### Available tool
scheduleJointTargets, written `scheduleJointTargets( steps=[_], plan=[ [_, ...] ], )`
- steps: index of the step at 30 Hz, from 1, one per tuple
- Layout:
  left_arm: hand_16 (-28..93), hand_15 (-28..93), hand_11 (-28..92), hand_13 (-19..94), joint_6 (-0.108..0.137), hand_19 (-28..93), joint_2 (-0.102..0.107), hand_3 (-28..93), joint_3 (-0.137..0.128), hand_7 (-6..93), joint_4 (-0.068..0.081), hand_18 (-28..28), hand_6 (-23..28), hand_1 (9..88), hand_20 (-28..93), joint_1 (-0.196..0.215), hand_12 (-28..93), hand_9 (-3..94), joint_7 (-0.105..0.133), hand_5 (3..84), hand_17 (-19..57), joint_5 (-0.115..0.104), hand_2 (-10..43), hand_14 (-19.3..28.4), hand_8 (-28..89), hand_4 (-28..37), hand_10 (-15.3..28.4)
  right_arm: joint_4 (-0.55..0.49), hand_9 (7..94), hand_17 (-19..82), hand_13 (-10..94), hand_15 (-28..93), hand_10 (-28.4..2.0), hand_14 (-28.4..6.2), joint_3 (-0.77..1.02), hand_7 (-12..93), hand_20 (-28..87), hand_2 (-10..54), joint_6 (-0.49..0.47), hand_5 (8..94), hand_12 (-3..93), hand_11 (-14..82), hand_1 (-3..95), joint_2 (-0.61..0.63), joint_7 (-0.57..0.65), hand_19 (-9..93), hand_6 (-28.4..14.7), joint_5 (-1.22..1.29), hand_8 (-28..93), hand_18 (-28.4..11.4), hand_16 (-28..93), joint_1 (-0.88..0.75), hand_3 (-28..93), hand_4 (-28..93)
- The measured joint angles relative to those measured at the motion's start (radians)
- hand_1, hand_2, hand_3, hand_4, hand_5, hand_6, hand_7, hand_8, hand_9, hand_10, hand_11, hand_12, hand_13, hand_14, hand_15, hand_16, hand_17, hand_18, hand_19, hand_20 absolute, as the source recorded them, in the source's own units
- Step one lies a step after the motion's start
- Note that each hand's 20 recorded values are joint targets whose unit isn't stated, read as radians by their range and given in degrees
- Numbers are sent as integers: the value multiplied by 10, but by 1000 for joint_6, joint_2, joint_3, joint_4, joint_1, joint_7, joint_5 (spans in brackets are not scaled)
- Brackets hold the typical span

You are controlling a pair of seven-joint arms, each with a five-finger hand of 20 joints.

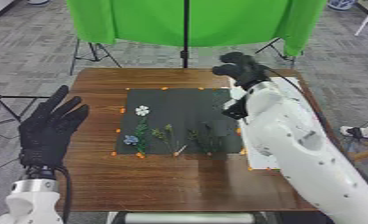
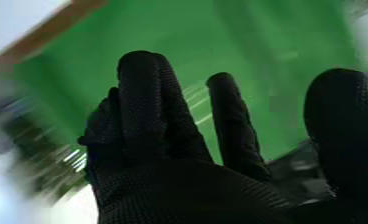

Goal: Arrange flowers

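In the head view the right hand (image 1: 244, 72) is over the table's far right part, beyond the dark mat's back right corner. Seen from the right wrist, the right hand (image 2: 185, 187) has its fingers and thumb fairly straight, holding nothing visible. The left hand (image 1: 49, 127) is beside the table's left edge, open, fingers pointing away. On the dark mat (image 1: 176, 102) lie a white flower (image 1: 142, 110), a blue flower (image 1: 131, 140) and green sprigs (image 1: 168, 136). Darker stems (image 1: 207, 137) lie farther right on the mat, partly hard to make out.
Orange markers line the mat's edges. A white sheet (image 1: 262, 161) lies on the table's right side, partly under the right arm. Behind the brown table (image 1: 163, 192) hang a green cloth (image 1: 145, 22) and a black stand (image 1: 185, 52). A dark cable runs beside the right arm.
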Motion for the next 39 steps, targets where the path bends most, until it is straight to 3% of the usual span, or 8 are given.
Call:
scheduleJointTargets(
  steps=[7, 16, 21, 24, 25, 28, 34, 39],
  plan=[
    [-99, 542, 261, 275, 17, 575, 3, 802, 7, 122, -7, 263, 100, 233, 142, 21, 110, 353, 22, 384, -84, -7, 66, 284, -92, -249, 208, 105, 449, 158, 385, 769, -250, -234, -3, 120, 567, 23, 28, 408, 138, 247, 222, 251, 208, 840, -17, -149, -108, -268, 56, -101, 800, -259],
    [-99, 543, 265, 274, 20, 575, -1, 803, 10, 126, -7, 262, 100, 236, 144, 24, 110, 351, 26, 383, -84, -9, 65, 284, -92, -246, 208, 273, 445, 147, 368, 754, -248, -236, -49, 131, 555, -37, -62, 407, 139, 212, 264, 316, 230, 835, -5, -100, -114, -271, 41, -58, 804, -271],
    [-99, 544, 266, 275, 20, 575, -13, 803, 10, 127, -7, 262, 101, 238, 146, 23, 110, 352, 15, 384, -84, -7, 65, 284, -92, -244, 208, 297, 576, 187, 488, 719, -222, -200, -59, 143, 541, -79, -146, 492, 136, 231, 325, 305, 247, 848, 8, -68, -124, -282, 52, -28, 801, -281],
    [-99, 544, 266, 275, 20, 575, -18, 804, 10, 128, -7, 262, 102, 238, 146, 22, 110, 352, 8, 384, -84, -7, 63, 284, -93, -243, 209, 314, 743, 269, 653, 662, -157, -127, -56, 144, 511, -94, -153, 628, 148, 242, 419, 293, 256, 896, 19, -61, -125, -279, 103, -28, 783, -281],
    [-99, 544, 267, 275, 20, 576, -19, 804, 10, 129, -7, 262, 102, 238, 146, 22, 110, 352, 7, 384, -84, -7, 63, 284, -93, -242, 209, 321, 817, 301, 716, 645, -124, -101, -62, 151, 493, -95, -153, 710, 194, 237, 463, 291, 258, 920, 14, -63, -55, -273, 133, -26, 732, -282],
    [-100, 544, 268, 275, 20, 575, -21, 804, 10, 130, -7, 262, 102, 239, 146, 24, 111, 352, 6, 384, -84, -7, 63, 284, -93, -242, 208, 345, 921, 359, 801, 624, -77, -67, -111, 167, 512, -95, -120, 842, 278, 210, 544, 292, 259, 932, 11, -97, 27, -259, 169, -11, 688, -283],
    [-99, 544, 269, 274, 20, 574, -23, 803, 17, 130, -5, 261, 102, 239, 147, 24, 109, 353, 6, 384, -84, -8, 63, 284, -94, -242, 209, 353, 937, 398, 844, 608, -66, -51, -188, 161, 532, -95, 82, 884, 286, 225, 592, 299, 248, 932, -4, -195, 37, -248, 190, -7, 675, -283],
    [-100, 544, 268, 274, 20, 574, -23, 803, 25, 131, -5, 261, 102, 239, 148, 28, 109, 353, 12, 383, -84, -10, 63, 284, -94, -241, 212, 325, 937, 402, 849, 605, -69, -52, -188, 157, 536, -95, 122, 893, 281, 235, 591, 303, 235, 932, -6, -218, 37, -248, 196, -26, 686, -283]
  ],
)
